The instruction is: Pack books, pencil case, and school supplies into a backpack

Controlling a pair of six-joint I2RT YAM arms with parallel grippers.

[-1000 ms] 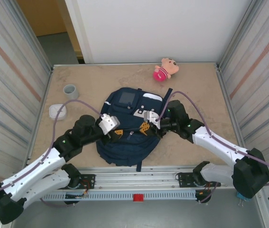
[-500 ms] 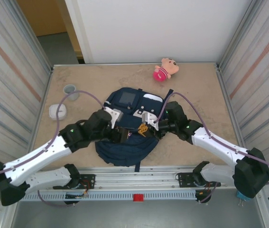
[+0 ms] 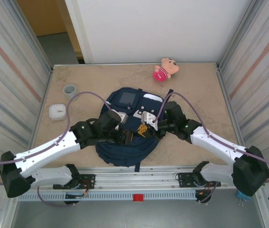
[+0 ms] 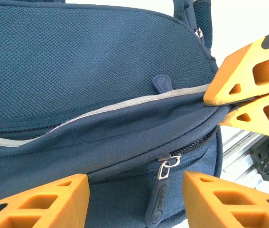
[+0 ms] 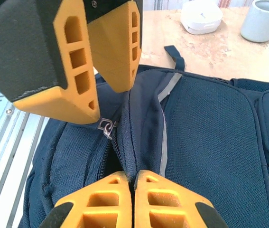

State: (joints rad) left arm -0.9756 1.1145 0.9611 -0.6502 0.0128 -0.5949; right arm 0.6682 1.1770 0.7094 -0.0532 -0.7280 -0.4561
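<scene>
Backpack [image 3: 125, 148] lies flat at the centre of the counter [image 3: 196, 95], top end toward 6 o'clock. Left gripper [image 4: 134, 183] sits low over its 6 o'clock portion; the jaws stand apart, straddling the zipper pull [image 4: 165, 167] without touching it. Right gripper [image 5: 133, 176], toward 3 o'clock, has its jaws pressed together on a fold of the backpack fabric beside the grey piping. Farther out: a white round item [image 3: 57, 111] at 9 o'clock, a grey cup [image 3: 69, 90] at 10 o'clock, a pink plush toy [image 3: 165, 69] at 1 o'clock.
</scene>
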